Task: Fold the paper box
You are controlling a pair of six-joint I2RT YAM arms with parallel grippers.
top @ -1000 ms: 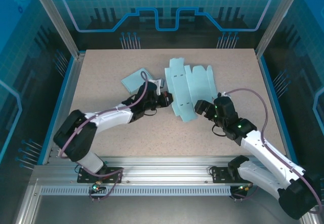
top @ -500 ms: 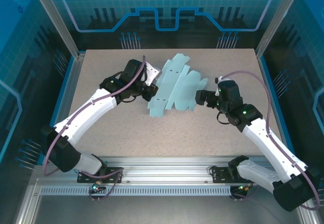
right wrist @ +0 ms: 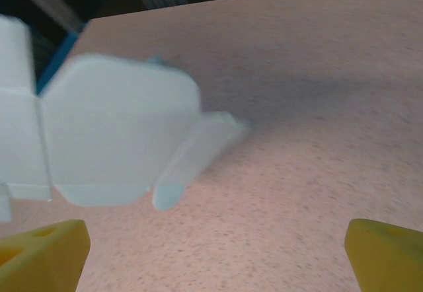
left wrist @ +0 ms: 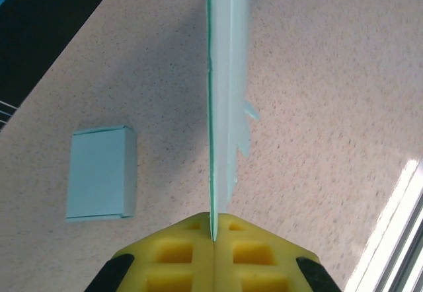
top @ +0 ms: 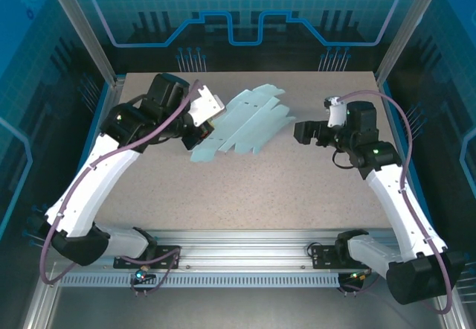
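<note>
I have my left end effector (top: 201,126) clamped on one edge of the flat paper box (top: 244,120), lifted over the far worktop (top: 260,187), with the right end effector (top: 301,132) spread apart just beside it, and I judge so thin a pinch may slip.

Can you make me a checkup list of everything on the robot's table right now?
Surface: speckled beige tabletop, no spills seen.
Job's things: unfolded paper box sheet, pinched at one edge.
Clutter: one small folded box lying flat on the tabletop.
Grippers: left gripper, jaws shut on the sheet; right gripper, jaws wide open, apart from the sheet.
Cables: purple cables run along both arms in loose loops.
Surroundings: metal rail at the near edge; blue panels around.
</note>
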